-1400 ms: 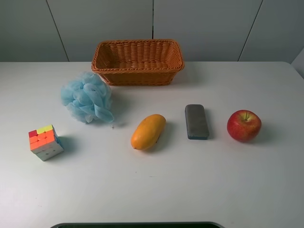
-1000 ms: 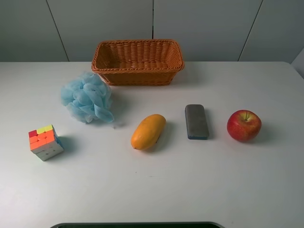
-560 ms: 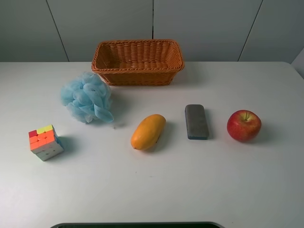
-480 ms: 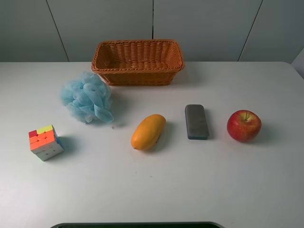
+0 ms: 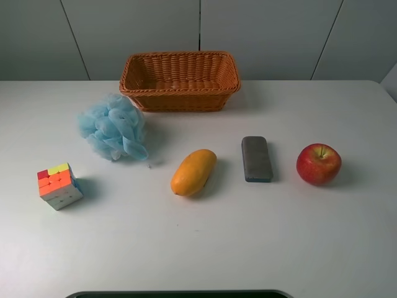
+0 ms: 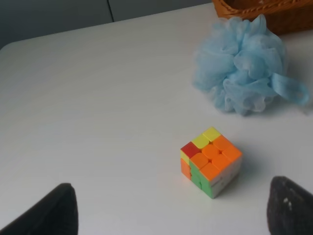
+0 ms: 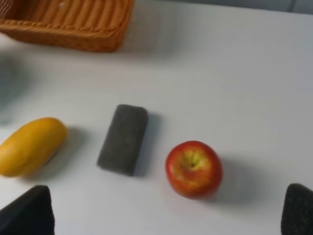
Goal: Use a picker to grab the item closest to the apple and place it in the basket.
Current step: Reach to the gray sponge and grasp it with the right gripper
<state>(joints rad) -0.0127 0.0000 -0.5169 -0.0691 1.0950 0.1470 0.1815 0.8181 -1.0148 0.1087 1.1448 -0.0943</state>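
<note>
White table [image 5: 205,248], grey wall panels behind. Neither arm shows in the high view.

Layout, largest first:
- Wicker basket [image 5: 180,99] at the far edge, nothing in it.
- Blue bath pouf [image 5: 113,127], near the basket's left corner.
- Mango [image 5: 193,172], mid-table.
- Grey block [image 5: 257,159], lying flat between mango and apple, apart from both. Judged nearest to the apple, so this is the target.
- Apple [image 5: 319,164], upright, right of the block.
- Cube [image 5: 59,185], far left.

Tools: the left gripper [image 6: 173,215] is spread wide, holding nothing, looking over cube and pouf. The right gripper [image 7: 162,210] is also spread wide and bare, with block and apple ahead of it.

Risks, judged:
1. The block is low and flat, so fingertips could hit the table or skid over its top.
2. A pinch along its long axis may slip; closing across the narrow width looks safer.
3. A wide approach could nudge the apple, which would roll.
4. The mango could be mistaken for the target.
5. Releasing short of the basket would land the block on the rim.
</note>
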